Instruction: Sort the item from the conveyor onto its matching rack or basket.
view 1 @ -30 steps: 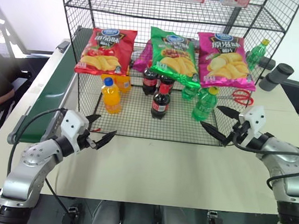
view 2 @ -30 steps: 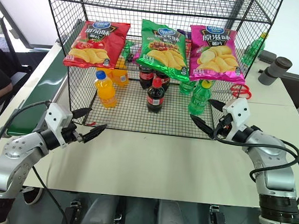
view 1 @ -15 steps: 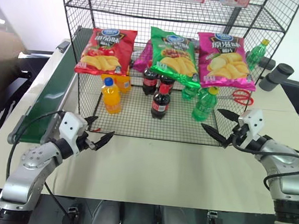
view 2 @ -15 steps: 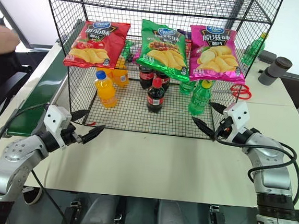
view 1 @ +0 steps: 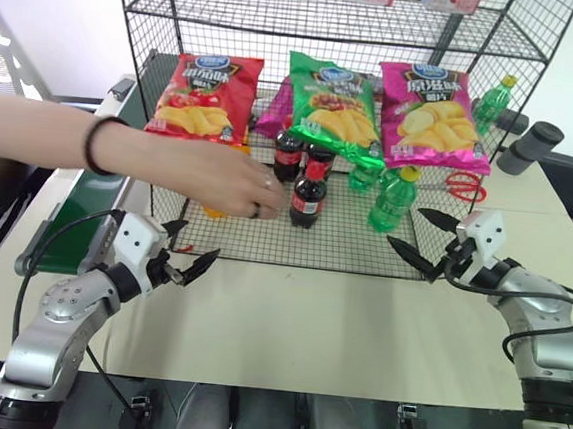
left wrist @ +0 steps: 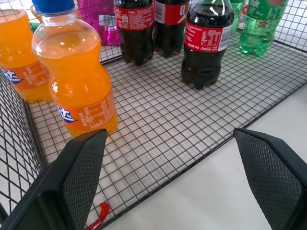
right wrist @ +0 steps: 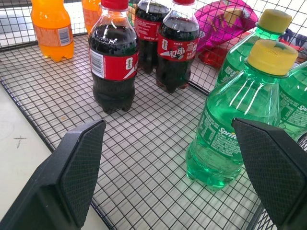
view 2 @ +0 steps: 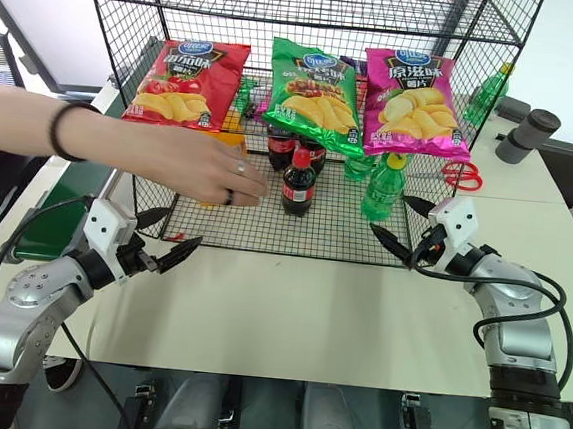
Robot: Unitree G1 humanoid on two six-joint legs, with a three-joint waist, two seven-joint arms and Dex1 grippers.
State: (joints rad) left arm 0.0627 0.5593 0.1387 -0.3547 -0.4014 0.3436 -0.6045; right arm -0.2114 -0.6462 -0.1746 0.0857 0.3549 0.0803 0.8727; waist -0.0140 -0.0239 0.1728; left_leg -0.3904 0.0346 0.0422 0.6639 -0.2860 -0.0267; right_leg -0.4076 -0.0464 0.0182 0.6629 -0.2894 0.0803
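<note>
Left gripper (view 1: 191, 250) hovers over the white table (view 1: 338, 319) just outside the front left corner of the basket (view 1: 264, 243), fingers spread wide and holding nothing. Left of it, the conveyor (view 1: 93, 193) runs along the table's edge. A person's hand (view 1: 224, 184), a black band on its wrist, reaches from the left into the basket, palm down, fingertips just beside the front cola bottle (view 1: 307, 193). In the head views this hand covers the orange bottle (left wrist: 76, 76), which the left wrist view shows standing upright on the grid floor with a second orange bottle beside it. The front cola bottle stands upright near the middle of the basket floor, two more colas close behind it. Green bottles (right wrist: 235, 124) stand right of the colas; the right wrist view shows their yellow caps and label print. Three chip bags (view 1: 331, 108) hang above. Right gripper (view 1: 428, 245) rests level at the basket's front right corner, fingers likewise wide apart and empty.
</note>
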